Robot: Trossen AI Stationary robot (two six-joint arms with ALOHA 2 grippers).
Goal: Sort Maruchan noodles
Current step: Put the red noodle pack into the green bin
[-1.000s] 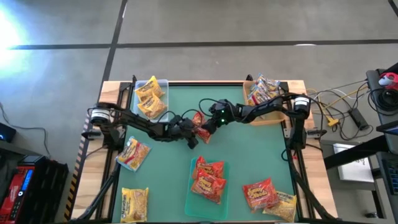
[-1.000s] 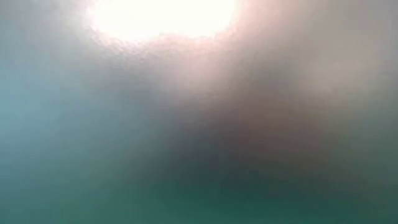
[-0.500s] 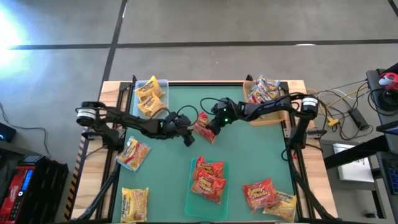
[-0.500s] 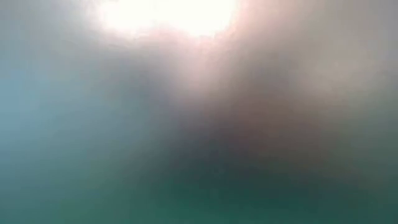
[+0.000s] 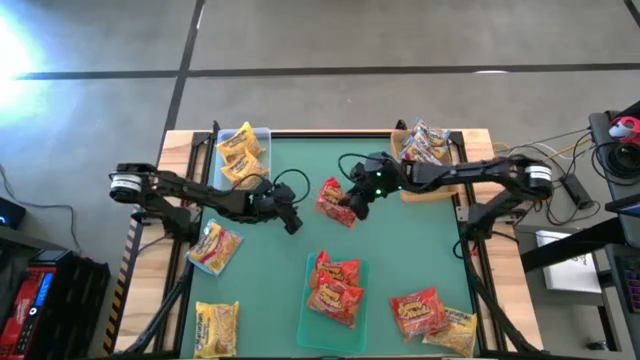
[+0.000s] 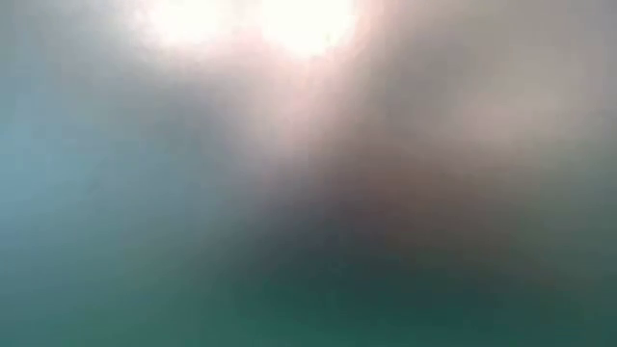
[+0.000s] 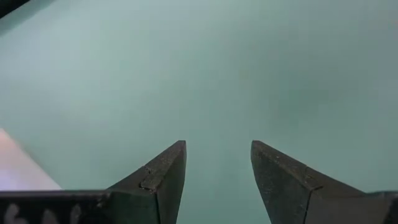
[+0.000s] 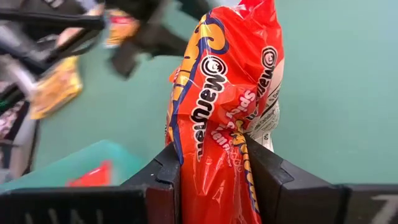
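My right gripper [image 5: 352, 200] [image 8: 214, 180] is shut on a red-orange Maruchan noodle packet [image 5: 335, 199] [image 8: 224, 93] above the table's middle. My left gripper [image 5: 291, 217] [image 7: 217, 155] stands open to the left of it, with only green table between its fingers. Other noodle packets lie in a clear tray [image 5: 262, 133], a brown tray [image 5: 432, 192] and a green tray [image 5: 308, 318]. Loose packets lie at the near left [image 5: 213, 247] [image 5: 215, 326] and near right [image 5: 418, 310] [image 5: 456, 331]. The low view shows only a blur. My right gripper pinches the red-orange packet between its two fingers at its crumpled end [image 8: 214, 163]. The plastic is bunched in there. The fingers [image 8: 166, 180] come slanting down from the table's right side. The rest of the packet sticks out ahead of them, clear of the table.
The green mat [image 5: 400, 250] is bare between the trays. Cables and gear [image 5: 570, 180] lie beyond the table's right edge, and wooden borders [image 5: 180, 150] frame the mat.
My right gripper has gone up and a little toward the table's right edge, lifting the red-orange packet off the mat. My left gripper has drawn back from the packet toward the table's left edge.
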